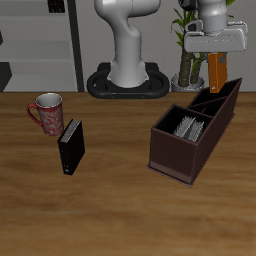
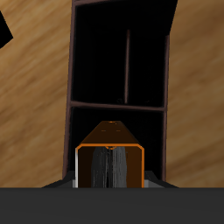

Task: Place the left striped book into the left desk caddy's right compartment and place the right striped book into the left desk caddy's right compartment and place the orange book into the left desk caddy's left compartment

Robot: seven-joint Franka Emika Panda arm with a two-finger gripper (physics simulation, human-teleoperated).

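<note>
The gripper (image 1: 217,46) hangs above the far end of the left desk caddy (image 1: 178,150), with the orange book (image 1: 217,72) pinched between its fingers. The book stands on end, its long axis running straight up and down, its lower end just above the caddy's rear well and not visibly touching the rim. In the wrist view the orange book (image 2: 109,162) shows end-on: an orange cover wrapping grey page edges, aimed down into the box; the fingers themselves are cut off there by the dark edge of the frame.

The caddy (image 2: 70,87) sits near the counter's (image 1: 110,210) side edge, its long axis slanting from the counter's front toward the back corner. Dividers split it into several wells. The well nearer the front edge holds striped pages or covers, black and light grey, standing upright; they look like the two striped books (image 1: 187,126), but I cannot separate one from the other. The rear well lies under the orange book and its floor is lost in shadow in both views.

A plain black book (image 1: 71,146) stands upright toward the middle of the counter, and a red patterned mug (image 1: 47,112) sits just behind it. A green plant in a glass vase (image 1: 188,62) stands at the back edge, partly hidden behind the gripper.
</note>
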